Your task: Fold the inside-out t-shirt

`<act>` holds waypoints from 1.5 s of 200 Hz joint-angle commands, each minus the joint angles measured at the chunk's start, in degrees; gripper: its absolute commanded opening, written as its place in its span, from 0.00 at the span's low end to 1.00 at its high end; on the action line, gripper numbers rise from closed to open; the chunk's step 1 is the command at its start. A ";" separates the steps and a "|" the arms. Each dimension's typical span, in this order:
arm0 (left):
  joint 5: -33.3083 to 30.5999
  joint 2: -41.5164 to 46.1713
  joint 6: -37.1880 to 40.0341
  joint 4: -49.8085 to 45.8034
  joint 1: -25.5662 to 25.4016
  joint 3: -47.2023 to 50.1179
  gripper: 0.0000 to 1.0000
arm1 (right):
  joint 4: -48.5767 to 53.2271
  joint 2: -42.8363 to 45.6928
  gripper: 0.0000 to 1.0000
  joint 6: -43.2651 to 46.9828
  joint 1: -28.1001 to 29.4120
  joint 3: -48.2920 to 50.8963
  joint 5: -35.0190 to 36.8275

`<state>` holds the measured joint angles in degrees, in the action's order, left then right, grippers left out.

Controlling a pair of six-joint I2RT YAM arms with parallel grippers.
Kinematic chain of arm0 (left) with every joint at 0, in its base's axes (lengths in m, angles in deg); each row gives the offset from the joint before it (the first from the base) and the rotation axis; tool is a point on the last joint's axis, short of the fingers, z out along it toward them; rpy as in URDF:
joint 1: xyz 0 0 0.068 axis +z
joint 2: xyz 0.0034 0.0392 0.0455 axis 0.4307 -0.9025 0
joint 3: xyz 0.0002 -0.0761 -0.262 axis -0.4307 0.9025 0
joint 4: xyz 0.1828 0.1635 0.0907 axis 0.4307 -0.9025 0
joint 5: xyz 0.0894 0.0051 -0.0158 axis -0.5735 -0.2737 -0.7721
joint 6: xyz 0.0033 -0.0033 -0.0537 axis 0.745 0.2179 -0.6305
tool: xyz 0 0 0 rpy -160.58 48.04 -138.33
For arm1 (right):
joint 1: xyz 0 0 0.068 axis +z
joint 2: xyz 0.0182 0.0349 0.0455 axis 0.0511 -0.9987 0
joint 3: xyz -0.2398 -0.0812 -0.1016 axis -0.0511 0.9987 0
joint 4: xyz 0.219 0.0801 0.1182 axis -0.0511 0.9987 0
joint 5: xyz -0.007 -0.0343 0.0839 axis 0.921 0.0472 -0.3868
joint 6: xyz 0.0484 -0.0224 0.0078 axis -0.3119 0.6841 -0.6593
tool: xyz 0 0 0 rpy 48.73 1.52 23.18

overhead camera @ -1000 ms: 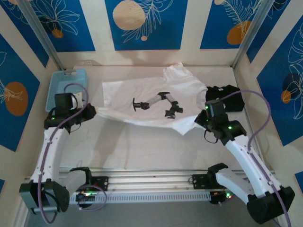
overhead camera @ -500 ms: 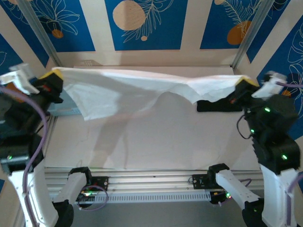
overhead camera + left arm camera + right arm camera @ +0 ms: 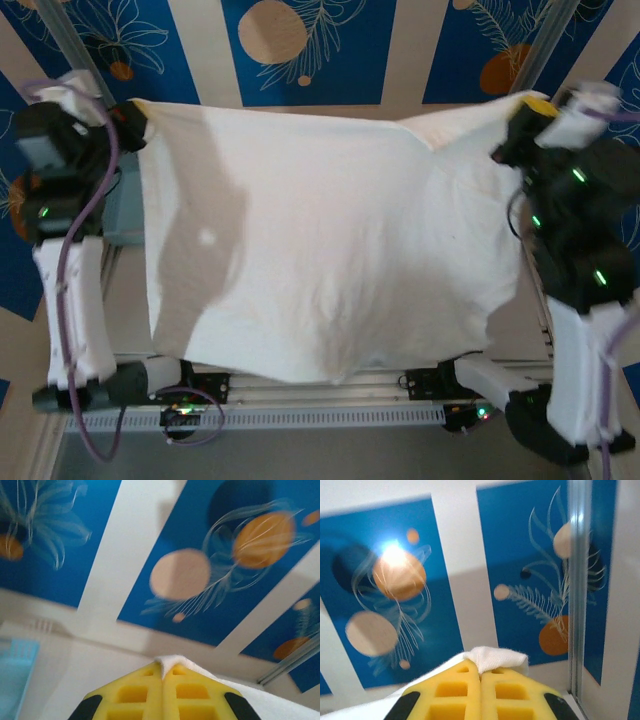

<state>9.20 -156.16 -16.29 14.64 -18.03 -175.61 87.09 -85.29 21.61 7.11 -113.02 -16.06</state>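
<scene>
Gripping shirt (image 3: 330,240) aloft by its two top corners: one clamped in left gripper (image 3: 133,112), the other in right gripper (image 3: 522,112), both pinched shut on cloth. Hanging spread above the table, hem just over the front rail (image 3: 270,392). Lower hem first, both arms level and at one pace. Pull apart gently to flatten the slack near the right corner. Lay flat before folding.

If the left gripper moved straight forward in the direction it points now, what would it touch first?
Probably the blue wall panel, near its pale round spot. The left gripper, shut on an edge of the t-shirt, seems to have free air until there, but depth is unclear.
</scene>
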 commanded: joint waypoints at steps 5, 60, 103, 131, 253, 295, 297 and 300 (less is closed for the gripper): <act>-1.49 -4.65 -0.68 7.00 -0.22 2.98 0.00 | -6.93 -9.04 0.00 4.46 -2.47 1.67 -4.24; 0.09 -10.98 0.01 11.49 -1.25 5.39 0.00 | -6.44 -22.14 0.00 3.40 -3.63 -3.23 -10.84; -1.21 -1.71 2.37 9.96 -1.09 6.68 0.00 | -2.76 -16.40 0.00 2.25 -3.55 -3.59 -14.59; -1.05 8.57 3.02 9.10 -1.07 8.62 0.00 | 0.27 -6.70 0.00 1.63 -3.45 -2.00 -15.74; -4.91 21.28 4.86 3.51 -1.07 -1.71 0.00 | 9.17 5.49 0.00 5.66 -3.37 -16.00 -14.81; -4.13 14.65 2.79 12.29 -1.17 8.95 0.00 | 1.52 -0.71 0.00 9.86 -3.40 -9.84 -14.72; -4.10 14.15 2.65 12.81 -1.16 9.48 0.00 | 0.86 -1.13 0.00 10.01 -3.42 -9.46 -14.71; -4.04 13.42 2.45 13.60 -1.18 10.47 0.00 | 0.12 -1.83 0.00 10.35 -3.45 -8.81 -14.74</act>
<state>6.43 -137.04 -12.83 22.51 -19.05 -171.15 93.78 -82.04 27.95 3.90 -126.00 -32.76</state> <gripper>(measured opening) 0.039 0.041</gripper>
